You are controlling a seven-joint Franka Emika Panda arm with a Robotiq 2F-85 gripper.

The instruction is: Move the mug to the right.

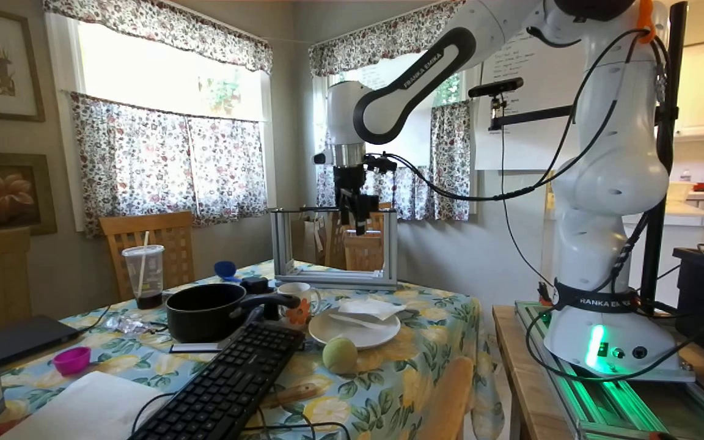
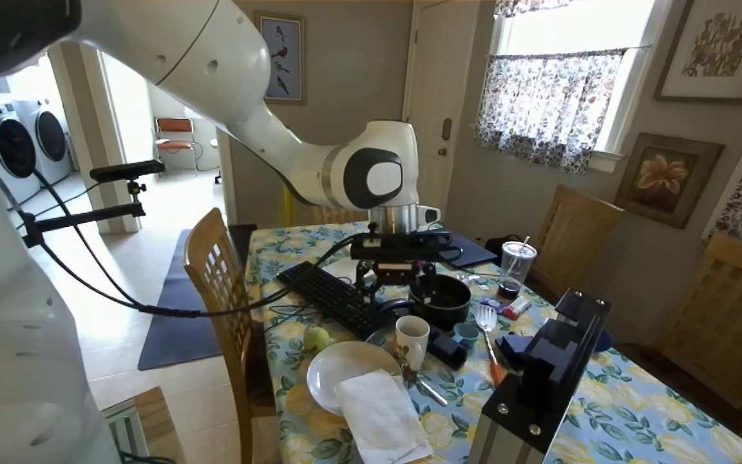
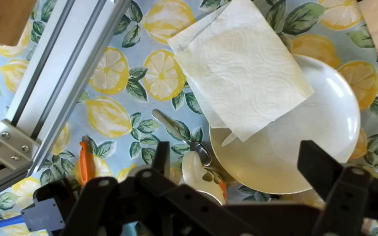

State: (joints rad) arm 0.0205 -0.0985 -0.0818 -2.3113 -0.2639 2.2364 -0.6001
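Note:
The mug is white with an orange flower and dark leaves. It stands upright on the table in both exterior views (image 1: 294, 294) (image 2: 412, 341), between the black pot and the white plate. In the wrist view the mug (image 3: 205, 180) shows low in the picture, its handle toward the spoon; the gripper's left linkage hides part of it. My gripper is open and empty in the wrist view (image 3: 236, 152). In both exterior views the gripper (image 1: 358, 227) (image 2: 399, 290) hangs well above the table, pointing down and apart from the mug.
A white plate (image 3: 326, 137) with a paper towel (image 3: 241, 68) lies beside the mug, a spoon (image 3: 176, 129) at its handle. The black pot (image 1: 199, 315), keyboard (image 1: 223, 379), green fruit (image 1: 340, 355), tumbler (image 1: 146, 275) and metal frame (image 1: 337, 282) stand around. A purple cup (image 1: 72, 360) is farther off.

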